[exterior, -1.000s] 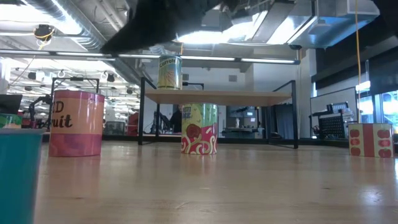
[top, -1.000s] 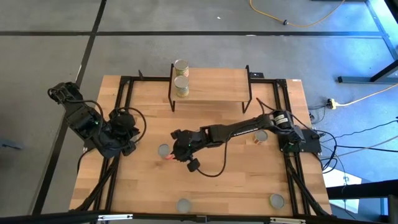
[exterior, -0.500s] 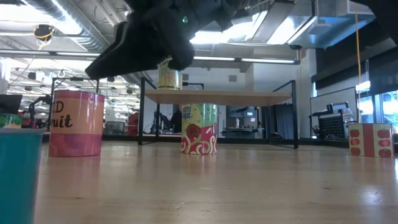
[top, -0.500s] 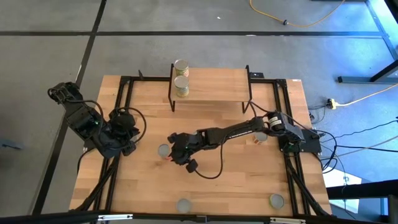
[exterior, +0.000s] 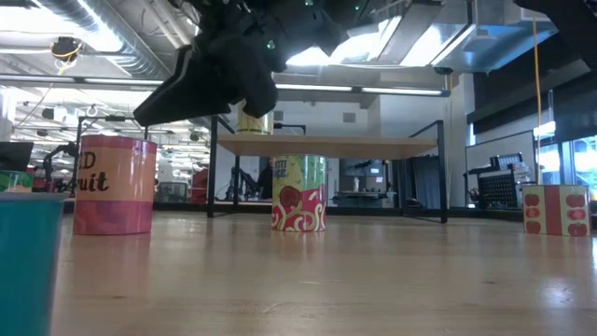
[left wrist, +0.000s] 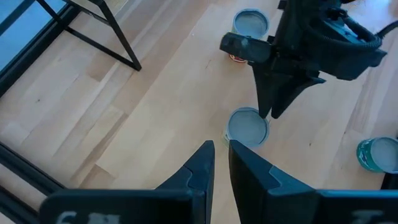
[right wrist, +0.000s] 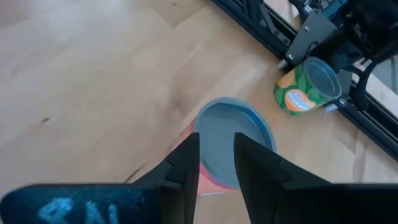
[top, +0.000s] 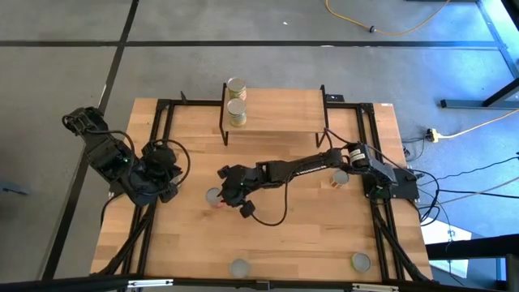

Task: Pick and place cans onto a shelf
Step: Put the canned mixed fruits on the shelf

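A pink-labelled can (top: 213,195) with a silver top stands on the table left of centre; it also shows in the low view (exterior: 115,184) and the right wrist view (right wrist: 233,140). My right gripper (top: 221,193) hangs just above it, tilted, with only a narrow gap between its fingers (right wrist: 217,146), and touches nothing. My left gripper (left wrist: 222,146) waits, shut and empty, at the table's left (top: 166,166). The shelf (top: 280,109) stands at the far edge with two cans (top: 236,112) at its left end. In the low view one can (exterior: 254,109) stands on its board.
A green can (right wrist: 308,87) stands by my left arm. Other cans stand under my right arm (top: 340,177), near the front edge (top: 239,266) (top: 361,261) and in front of the shelf (exterior: 298,193). Black frame rails (top: 158,146) run along both table sides.
My right gripper has moved toward the table's left edge and come down, from beside the pink can to just above its top. The can has stayed where it was.
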You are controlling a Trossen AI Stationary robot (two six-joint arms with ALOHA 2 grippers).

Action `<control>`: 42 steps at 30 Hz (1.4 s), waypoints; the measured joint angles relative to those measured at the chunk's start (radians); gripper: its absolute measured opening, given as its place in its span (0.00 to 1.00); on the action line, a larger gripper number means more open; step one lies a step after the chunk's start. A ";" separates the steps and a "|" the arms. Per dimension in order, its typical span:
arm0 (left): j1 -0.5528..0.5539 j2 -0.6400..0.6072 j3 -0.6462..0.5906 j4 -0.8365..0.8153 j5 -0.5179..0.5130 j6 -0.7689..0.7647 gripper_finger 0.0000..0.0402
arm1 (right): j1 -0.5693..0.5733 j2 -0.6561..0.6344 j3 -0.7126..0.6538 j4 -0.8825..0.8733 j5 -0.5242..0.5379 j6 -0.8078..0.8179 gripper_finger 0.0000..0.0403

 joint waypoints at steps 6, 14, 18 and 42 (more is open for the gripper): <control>0.000 0.000 0.000 -0.001 0.000 0.000 0.10 | -0.008 0.000 0.000 -0.013 -0.082 0.000 0.25; 0.000 0.000 0.000 -0.008 -0.002 0.000 0.10 | -0.013 0.000 0.000 -0.013 -0.088 0.000 0.25; 0.000 0.000 0.000 -0.008 -0.002 0.000 0.10 | -0.017 0.016 0.000 -0.009 -0.088 -0.003 0.25; 0.000 0.000 0.000 -0.008 -0.001 -0.009 0.10 | -0.019 0.042 0.001 -0.021 -0.073 -0.022 0.25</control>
